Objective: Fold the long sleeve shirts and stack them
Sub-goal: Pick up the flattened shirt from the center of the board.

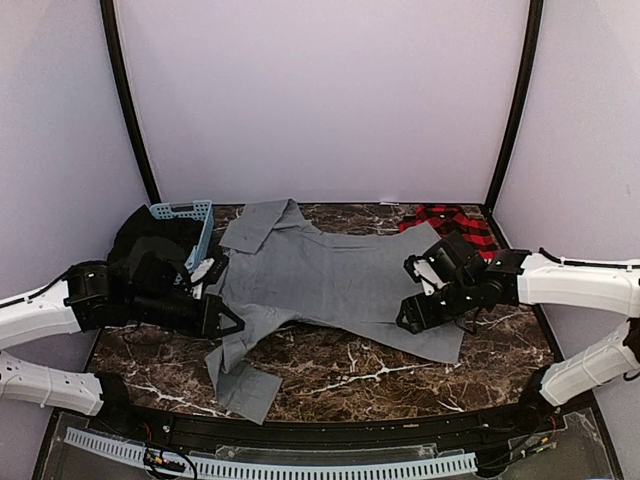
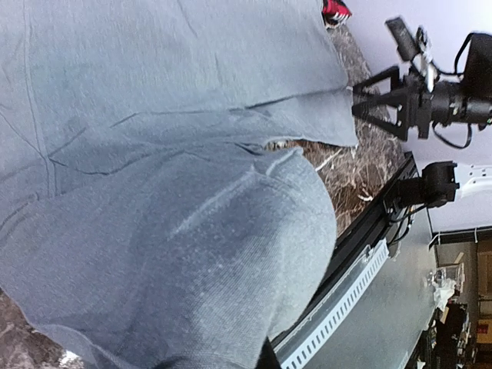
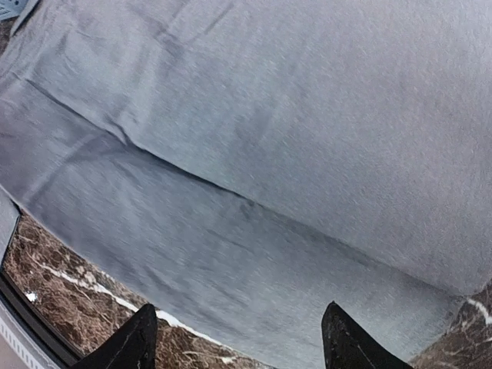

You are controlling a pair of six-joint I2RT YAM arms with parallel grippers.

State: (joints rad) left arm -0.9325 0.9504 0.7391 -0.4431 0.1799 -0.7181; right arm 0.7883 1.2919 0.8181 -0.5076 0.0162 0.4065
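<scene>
We have the grey shirt (image 1: pixel 330 275) spread flat across the dark marble tabletop (image 1: pixel 340 385), collar towards the blue basket (image 1: pixel 185 212) at the back left, one long sleeve trailing to the near edge. The left fingers (image 1: pixel 228 322) are closed at the shirt's side where that sleeve joins the body. In the wrist view soft cloth bunches up and hides them, so we judge they pinch the fabric to lift it for a fold. The right fingers (image 3: pixel 138 342) stand open just above the opposite hem, probably lining up a matching grasp. The cloth is thin, matte and lightly creased. The plaid shirt (image 1: pixel 455 222) lies flat at the back right corner, already folded.
</scene>
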